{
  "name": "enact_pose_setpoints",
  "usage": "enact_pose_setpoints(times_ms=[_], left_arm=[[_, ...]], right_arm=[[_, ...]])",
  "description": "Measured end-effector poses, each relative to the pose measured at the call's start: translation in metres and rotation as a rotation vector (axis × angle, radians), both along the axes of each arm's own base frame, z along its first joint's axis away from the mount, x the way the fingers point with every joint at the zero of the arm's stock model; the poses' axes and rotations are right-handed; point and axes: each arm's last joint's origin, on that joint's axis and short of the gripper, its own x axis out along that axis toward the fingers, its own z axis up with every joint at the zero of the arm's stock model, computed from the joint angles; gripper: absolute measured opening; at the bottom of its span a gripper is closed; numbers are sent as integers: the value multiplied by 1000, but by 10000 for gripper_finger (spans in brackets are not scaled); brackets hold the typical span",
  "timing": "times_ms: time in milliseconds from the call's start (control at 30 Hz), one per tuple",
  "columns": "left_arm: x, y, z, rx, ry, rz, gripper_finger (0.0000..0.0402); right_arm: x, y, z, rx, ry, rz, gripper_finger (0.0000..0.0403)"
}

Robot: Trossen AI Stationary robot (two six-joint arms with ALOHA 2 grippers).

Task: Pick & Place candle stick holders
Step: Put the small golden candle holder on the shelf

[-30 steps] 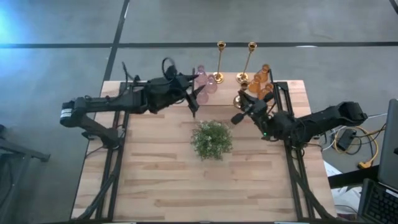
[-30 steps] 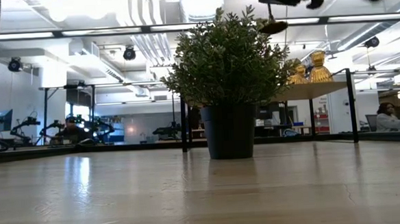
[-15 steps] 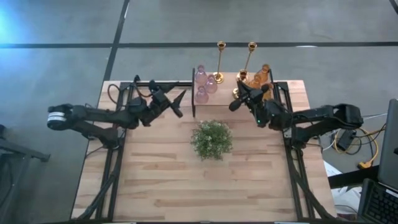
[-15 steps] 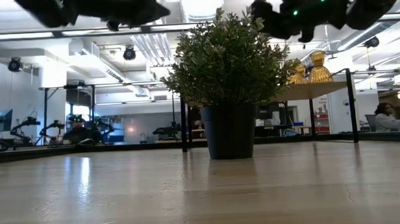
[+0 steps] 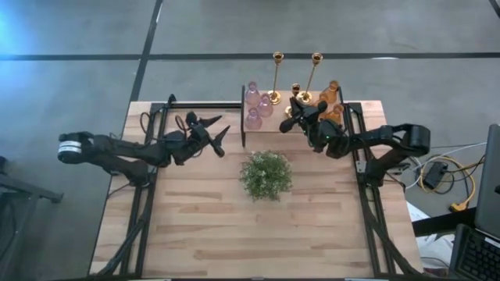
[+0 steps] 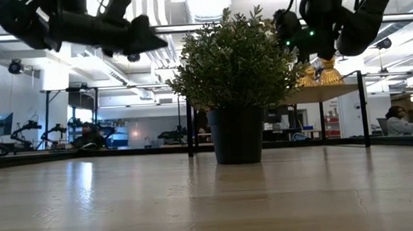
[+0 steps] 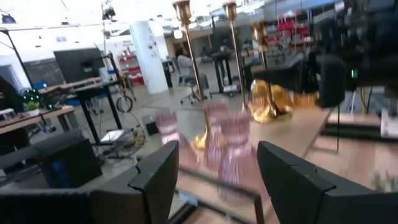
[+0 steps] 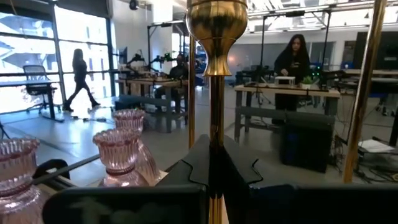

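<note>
Two grippers stood over the far half of the table [image 5: 195, 226]. The right gripper [image 5: 294, 109], fingers pinched on the thin stem of a brass holder [image 8: 216, 28], had carried it away from the amber holders [image 5: 331, 101] behind it and closer to the pink holders [image 5: 256, 105]; a second before, it had been nearer the table's middle, close to the potted plant [image 5: 266, 173]. In the right wrist view the stem ran upright between the fingers, its bulb just above them. Two more brass holders [image 5: 276, 76] rose just beyond that gripper on the raised shelf [image 6: 322, 92]. The left gripper [image 5: 214, 134], fingers spread and holding nothing, had drawn back from the pink holders, which stood ahead of its fingertips in the left wrist view.
</note>
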Motion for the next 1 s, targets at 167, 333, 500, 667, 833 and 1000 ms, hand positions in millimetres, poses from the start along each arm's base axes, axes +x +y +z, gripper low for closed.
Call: enact_pose_setpoints(times_ms=[167,333,500,667,833,1000], left_arm=[[-6,-1,-20,-10,64,0,222],[-14,-2,-41,-21,139,0,223],[-23,-3,-61,-31,213,0,223],[-34,-5,-80,-40,283,1,223],[-44,-6,-97,-49,350,1,223],[-53,-7,-109,-55,397,1,223]], right_arm=[[4,-4,-9,-14,7,-11,10],[6,-7,-16,-24,7,-19,10],[7,-9,-21,-31,16,-29,10],[9,-10,-25,-27,32,-30,10],[9,-12,-27,-23,43,-37,10],[8,-12,-27,-22,40,-38,11]])
